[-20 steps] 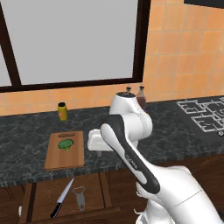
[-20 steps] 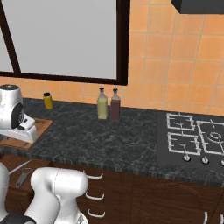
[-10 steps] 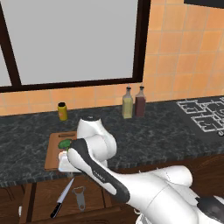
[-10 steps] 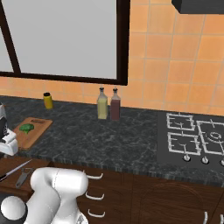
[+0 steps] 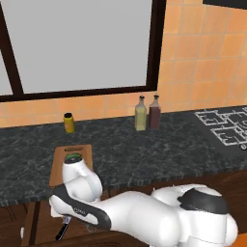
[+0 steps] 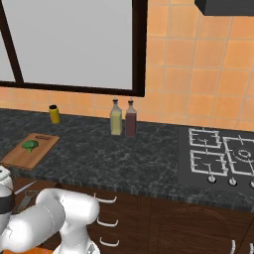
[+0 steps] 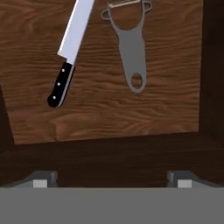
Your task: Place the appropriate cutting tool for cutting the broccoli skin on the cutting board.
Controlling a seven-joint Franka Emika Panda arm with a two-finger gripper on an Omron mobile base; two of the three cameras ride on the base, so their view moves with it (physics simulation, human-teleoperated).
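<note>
The knife lies on the dark wooden floor of an open drawer (image 7: 109,109), its silver blade (image 7: 77,27) running up out of the hand view and its black handle (image 7: 60,85) toward me. The grey peeler (image 7: 132,49) lies just right of it. My gripper (image 7: 111,181) hovers open above the drawer, short of both tools, with nothing between its fingertips (image 7: 41,179). The cutting board (image 6: 29,151) sits on the counter above with the broccoli (image 6: 31,145) on it. In the left base view my arm covers much of the cutting board (image 5: 61,161), and the knife handle (image 5: 61,232) pokes out below.
A yellow jar (image 5: 69,122) and two bottles (image 5: 147,112) stand at the back of the dark stone counter (image 5: 144,149). The stove (image 6: 223,158) is on the right. The drawer's dark front wall (image 7: 109,153) lies between my fingertips and the tools.
The arm has swung left and down from above the cutting board to below the counter edge, over the open drawer. The board and broccoli have stayed in place.
</note>
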